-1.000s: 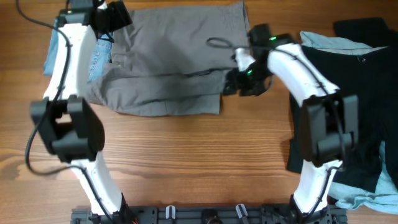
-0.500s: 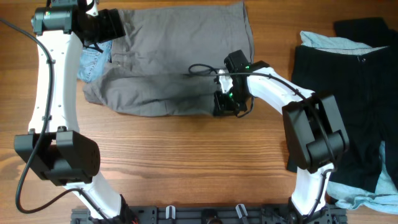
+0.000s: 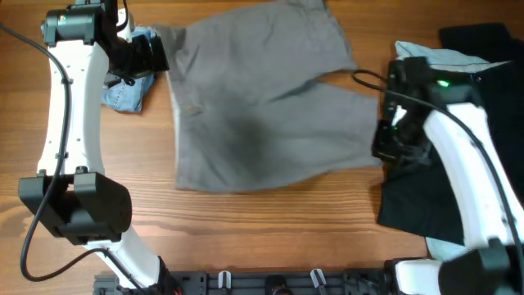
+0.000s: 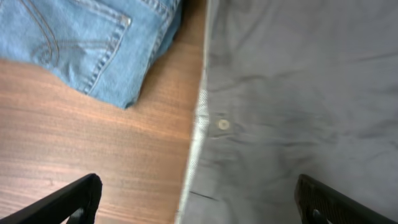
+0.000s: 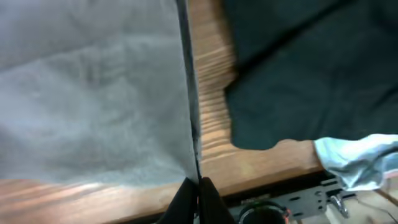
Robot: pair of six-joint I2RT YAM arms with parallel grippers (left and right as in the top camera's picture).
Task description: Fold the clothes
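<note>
At the centre of the surface (image 3: 270, 229) the grey shorts (image 3: 262, 123) lie opened out, with some wrinkles towards the right edge and the waistband on the left. The denim shorts (image 3: 124, 92) sit bunched just beside that waistband. The black shorts (image 3: 458, 106) and the pale blue piece (image 3: 426, 54) lie at the right.

Step in hand, as judged: laying the grey shorts out flat ahead of the first fold. No fold is made yet.

Right gripper (image 5: 198, 186): closed tight on the right-hand edge of the grey shorts, where the cloth meets bare wood just short of the black shorts. The right arm reaches in from the near right, forearm over the black shorts.

Left gripper (image 3: 149, 56): jaws wide apart, holding nothing, poised above the waistband near its button (image 4: 222, 124). The left arm stands tall along the far left side.

Next move, as judged: settle the held edge flat without dragging the cloth onto the black shorts. The left gripper would then need to take the waistband clear of the denim shorts.
</note>
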